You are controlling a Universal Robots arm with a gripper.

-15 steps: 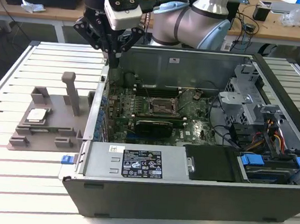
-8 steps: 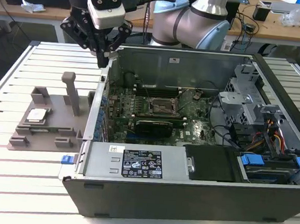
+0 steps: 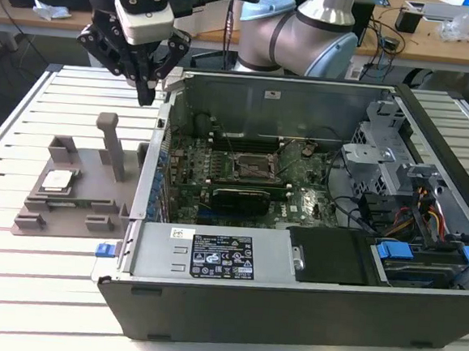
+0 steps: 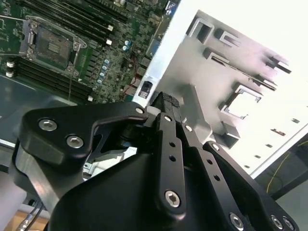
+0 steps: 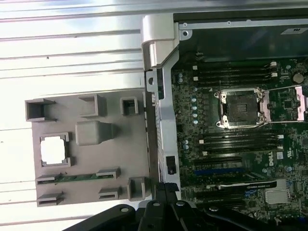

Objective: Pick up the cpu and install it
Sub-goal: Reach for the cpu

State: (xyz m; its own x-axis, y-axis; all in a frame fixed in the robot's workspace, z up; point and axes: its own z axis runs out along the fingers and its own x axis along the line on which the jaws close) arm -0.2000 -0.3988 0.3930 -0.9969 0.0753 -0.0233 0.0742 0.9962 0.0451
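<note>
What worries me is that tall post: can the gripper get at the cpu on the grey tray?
Probably yes: the cpu lies uncovered on the tray, the post stands apart beside it, and the gripper hangs above, near the case wall.

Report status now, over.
Gripper shut, empty, up by the case wall. Cpu lies in the grey holder, untouched. Socket open, bare.

Bright, even overhead room light. The table (image 3: 38,290) slats glare near white in the exterior view and blow out completely in the second wrist view. The cpu (image 5: 53,149) top is washed to flat white in the first wrist view. The case (image 3: 289,310) interior is shaded and the motherboard (image 3: 305,201) dim. The gripper (image 4: 167,100) reads black, with faint highlights.
</note>
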